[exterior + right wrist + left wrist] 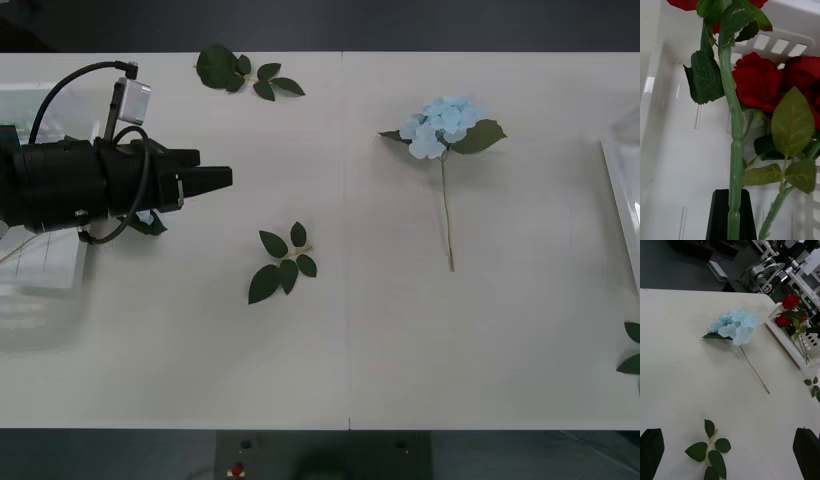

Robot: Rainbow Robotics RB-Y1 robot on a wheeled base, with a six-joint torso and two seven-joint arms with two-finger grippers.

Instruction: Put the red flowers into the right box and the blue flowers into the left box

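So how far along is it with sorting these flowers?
Red roses already sit in the right box, and the right gripper holds one rose stem there. The left gripper, fingers open, hovers beside the left box. One blue hydrangea lies on the table, unsorted.

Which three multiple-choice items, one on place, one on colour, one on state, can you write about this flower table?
1. The blue flower lies: A on the table; B on the floor; C in a vase.
2. Blooms in the right box are: A blue; B red; C yellow.
3. The left pincer is: A shut on a stem; B shut on a leaf; C open.
Key: A, it lies flat on the tabletop. B, the red flowers stand there. C, its fingers stand apart, empty.
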